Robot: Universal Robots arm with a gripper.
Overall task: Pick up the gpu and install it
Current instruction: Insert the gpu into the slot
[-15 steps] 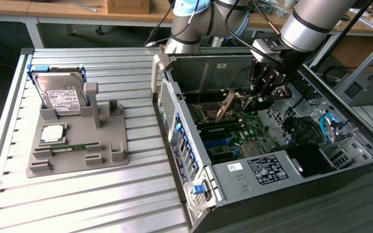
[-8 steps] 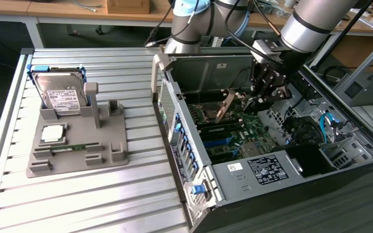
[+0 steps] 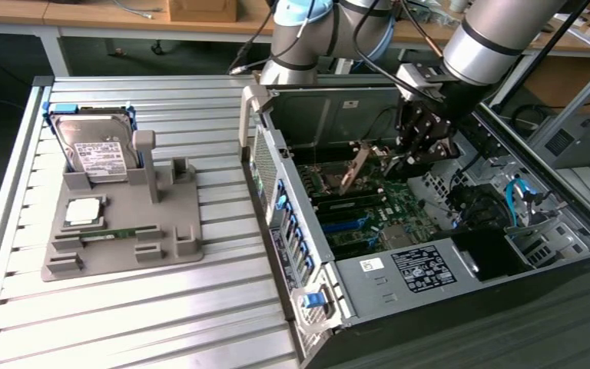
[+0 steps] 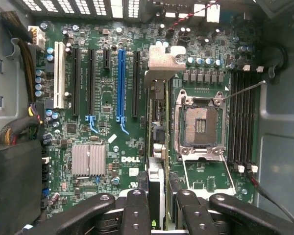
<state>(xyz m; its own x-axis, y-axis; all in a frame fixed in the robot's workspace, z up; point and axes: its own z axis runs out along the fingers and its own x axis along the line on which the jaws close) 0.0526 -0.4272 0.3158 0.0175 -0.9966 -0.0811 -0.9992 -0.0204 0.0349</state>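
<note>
The hand is down inside the open computer case, at about two o'clock in the exterior view, clamped on the gpu. The card hangs edge-down over the motherboard and is not seated. In the wrist view the gpu is seen edge-on between the fingers. Its silver bracket is at the far end, and its edge runs parallel to the slots, between a black slot and the CPU socket. The long blue slot lies one row beyond the black one. The step in hand looks like lining the card up over a slot, though which slot is meant cannot be told. To do it well, the card's edge should stay square to the slot along its whole length. The bracket end should sit toward the case's rear wall, and any drop should be straight, since a tilted card would catch on one end. The socket lever and loose cables are close enough to snag. At nine o'clock of the case in the exterior view, a grey holder on the tabletop carries the hard drive and the memory stick.
</note>
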